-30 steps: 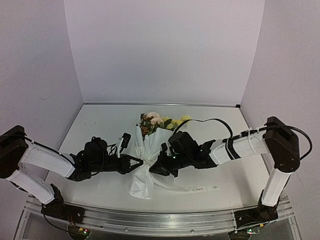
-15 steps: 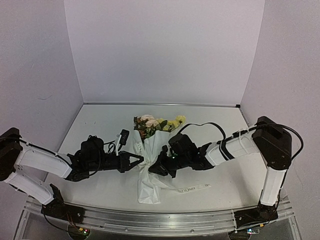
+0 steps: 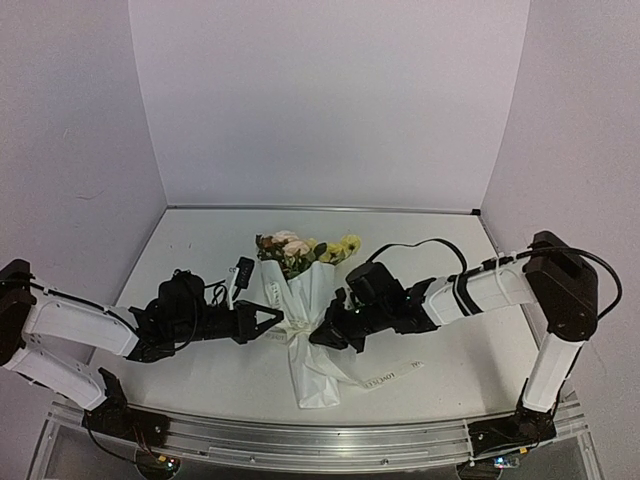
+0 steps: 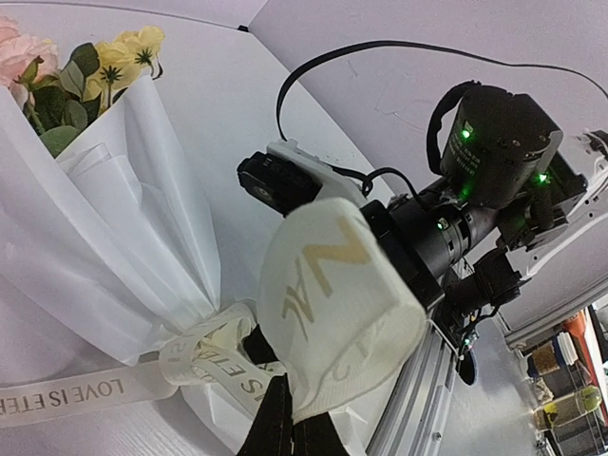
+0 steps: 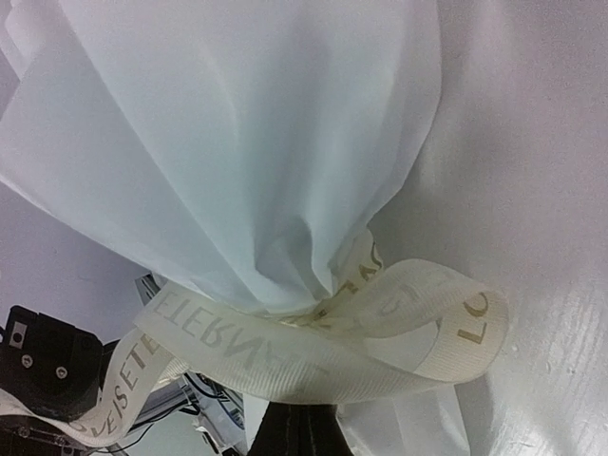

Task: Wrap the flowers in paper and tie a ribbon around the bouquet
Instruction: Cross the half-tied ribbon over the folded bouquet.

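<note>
In the top external view, the bouquet (image 3: 303,318) is seen lying on the white table (image 3: 200,250), near the middle and between the two arms. Its flowers (image 3: 300,248) are turned toward the far side. The paper (image 3: 312,372) is drawn in at a waist and flares again toward the near edge. The left gripper (image 3: 274,318) is brought in from the left and the right gripper (image 3: 320,335) from the right, and both tips are set at that waist. A loose end of the ribbon (image 3: 394,375) is laid on the table just right of the paper's near part.

In the left wrist view, yellow and pink flowers (image 4: 90,71) are shown at the upper left above the gathered paper (image 4: 114,237). The ribbon (image 4: 318,285) is pulled into a wide loop at the pinched waist. The left gripper (image 4: 285,423) is seen at the bottom edge with its fingers pressed together on the ribbon. The right arm (image 4: 494,152) is visible behind the loop.

In the right wrist view, the paper (image 5: 237,142) fills the upper part and narrows to the waist, where the lettered ribbon (image 5: 313,356) is wound. A loop of the ribbon is clamped between the closed fingers of the right gripper (image 5: 306,426) at the bottom edge. The table (image 5: 532,190) is seen on the right.
</note>
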`<state>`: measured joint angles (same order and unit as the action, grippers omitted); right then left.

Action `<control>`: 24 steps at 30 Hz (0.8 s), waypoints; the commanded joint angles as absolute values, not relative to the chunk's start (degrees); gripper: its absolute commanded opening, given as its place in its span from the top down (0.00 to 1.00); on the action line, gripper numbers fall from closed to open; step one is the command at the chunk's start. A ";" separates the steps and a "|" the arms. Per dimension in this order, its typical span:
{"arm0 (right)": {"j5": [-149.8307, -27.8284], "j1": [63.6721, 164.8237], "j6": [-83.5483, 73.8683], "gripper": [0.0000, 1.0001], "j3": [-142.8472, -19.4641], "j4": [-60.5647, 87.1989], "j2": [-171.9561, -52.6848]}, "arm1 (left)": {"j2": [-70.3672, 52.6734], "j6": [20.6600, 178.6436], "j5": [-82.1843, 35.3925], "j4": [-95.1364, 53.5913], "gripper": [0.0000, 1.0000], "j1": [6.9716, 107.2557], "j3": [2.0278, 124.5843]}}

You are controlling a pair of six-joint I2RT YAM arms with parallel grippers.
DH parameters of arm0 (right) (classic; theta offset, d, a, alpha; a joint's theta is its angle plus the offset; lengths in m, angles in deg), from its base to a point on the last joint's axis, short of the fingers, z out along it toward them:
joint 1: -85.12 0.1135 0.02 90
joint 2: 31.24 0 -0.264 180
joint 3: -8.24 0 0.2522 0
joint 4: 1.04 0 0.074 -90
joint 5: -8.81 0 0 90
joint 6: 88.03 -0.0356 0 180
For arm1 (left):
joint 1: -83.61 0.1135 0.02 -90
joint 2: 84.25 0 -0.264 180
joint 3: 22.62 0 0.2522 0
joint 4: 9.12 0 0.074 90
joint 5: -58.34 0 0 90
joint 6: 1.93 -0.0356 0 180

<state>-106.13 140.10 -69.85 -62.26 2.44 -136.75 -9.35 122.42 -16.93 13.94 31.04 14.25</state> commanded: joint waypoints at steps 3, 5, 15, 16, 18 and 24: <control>-103.08 138.77 -63.97 1.00 -66.94 16.23 -133.71 | -10.89 120.28 -15.53 14.15 1.00 30.79 15.64; -102.40 138.86 -62.71 1.00 -68.16 18.53 -133.64 | -10.33 120.14 -14.83 14.48 1.00 30.79 16.09; -104.16 141.37 -62.14 1.00 -71.38 19.49 -135.90 | -6.69 116.60 -9.39 13.72 1.00 30.77 20.51; -104.48 141.52 -62.20 1.00 -71.68 19.39 -136.41 | -6.26 116.06 -7.73 13.61 1.00 30.73 21.04; -104.87 141.57 -62.43 1.00 -71.95 18.72 -137.53 | -5.45 114.35 -5.01 13.32 1.00 30.61 21.83; -105.30 140.97 -63.39 1.00 -72.07 14.84 -139.99 | -2.96 106.29 -2.11 5.70 0.97 27.30 26.34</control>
